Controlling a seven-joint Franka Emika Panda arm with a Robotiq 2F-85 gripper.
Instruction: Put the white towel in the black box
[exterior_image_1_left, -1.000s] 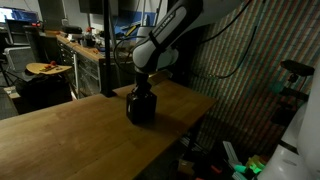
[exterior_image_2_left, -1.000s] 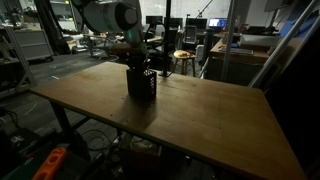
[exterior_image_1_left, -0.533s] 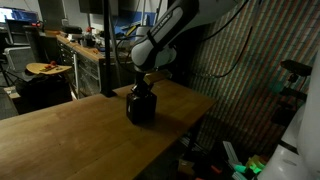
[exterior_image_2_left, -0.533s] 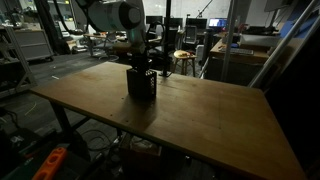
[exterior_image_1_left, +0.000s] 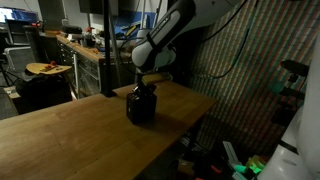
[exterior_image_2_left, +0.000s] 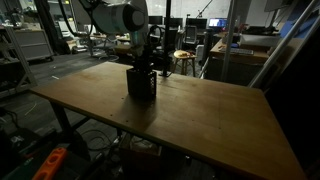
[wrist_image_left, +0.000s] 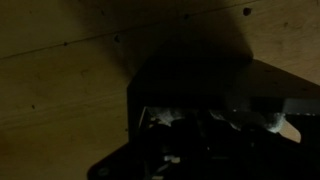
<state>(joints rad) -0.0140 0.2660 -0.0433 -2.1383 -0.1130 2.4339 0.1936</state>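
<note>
Most of the job looks done: the white towel (wrist_image_left: 160, 118) shows only as pale bunched patches inside the black box (exterior_image_1_left: 141, 108), which stands toward the far side of the table (exterior_image_1_left: 70, 135). I see no cloth on the wood. The gripper (exterior_image_1_left: 143, 88) reaches down into the box mouth, jaws clenched; whether they pinch cloth I cannot tell. Remaining, I judge: release, withdraw. The box stands upright, mouth up. The towel is crumpled, with no clear long axis.

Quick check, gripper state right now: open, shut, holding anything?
Gripper: shut, down at the black box. The wrist view shows bits of the white towel close by, but whether it is pinched cannot be told.
</note>
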